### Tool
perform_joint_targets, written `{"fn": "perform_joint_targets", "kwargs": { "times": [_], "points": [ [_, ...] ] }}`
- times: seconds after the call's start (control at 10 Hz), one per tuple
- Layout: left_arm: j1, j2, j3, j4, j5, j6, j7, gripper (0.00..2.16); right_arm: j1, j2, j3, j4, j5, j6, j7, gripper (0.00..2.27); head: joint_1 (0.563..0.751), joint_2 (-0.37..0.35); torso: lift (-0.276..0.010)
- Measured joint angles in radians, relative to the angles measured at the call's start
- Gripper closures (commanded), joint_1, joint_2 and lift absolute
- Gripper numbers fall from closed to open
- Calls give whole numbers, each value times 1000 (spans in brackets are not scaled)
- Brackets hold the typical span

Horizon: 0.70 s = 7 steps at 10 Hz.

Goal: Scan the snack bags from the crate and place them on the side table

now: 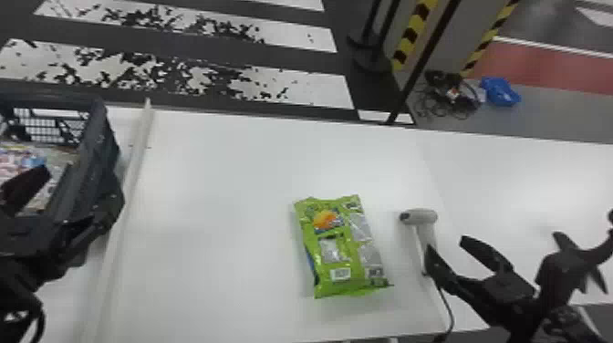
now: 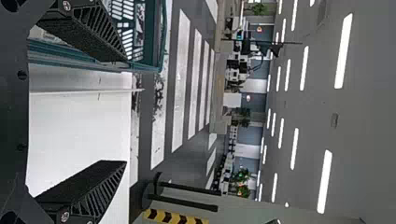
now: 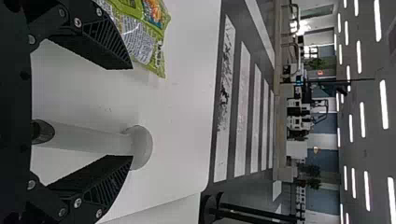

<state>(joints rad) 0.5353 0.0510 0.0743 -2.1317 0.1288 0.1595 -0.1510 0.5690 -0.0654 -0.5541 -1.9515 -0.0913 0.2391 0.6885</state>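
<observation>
Left gripper [image 2: 125, 111] and right gripper [image 1: 447, 244] had fingers apart. One snack bag [image 1: 340, 248] lay toward the counter's [image 1: 219, 205] near edge, likely light, slick, crushable, best pinched gently mid-width. One scanner [image 1: 420, 216] lay near the right edge; one crate [image 1: 98, 137], left.

We see glossy, crinkled plastic film on the snack bag [image 1: 342, 248], and a smooth, softly shiny finish on the worktop [image 1: 219, 205]. The crate [image 1: 98, 150] looks like hard plastic, the scanner [image 1: 424, 216] like smooth matt plastic. The left pincer [image 1: 68, 196] and right pincer [image 1: 444, 245] have matt, ribbed fingers [image 3: 100, 42]; we notice shiny metal screws [image 3: 77, 22] on both.
</observation>
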Motion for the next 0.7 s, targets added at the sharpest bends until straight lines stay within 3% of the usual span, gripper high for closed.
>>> {"fn": "perform_joint_targets", "kwargs": {
  "times": [0.3,0.7],
  "points": [
    [-10,5,-26,2,0,46,16,90,-42,-48,54,7,80,148,-1,60,695,-246,-95],
    [-29,10,-49,14,0,69,16,90,-179,-133,144,112,167,288,-24,63,695,-254,-95]
  ]
}}
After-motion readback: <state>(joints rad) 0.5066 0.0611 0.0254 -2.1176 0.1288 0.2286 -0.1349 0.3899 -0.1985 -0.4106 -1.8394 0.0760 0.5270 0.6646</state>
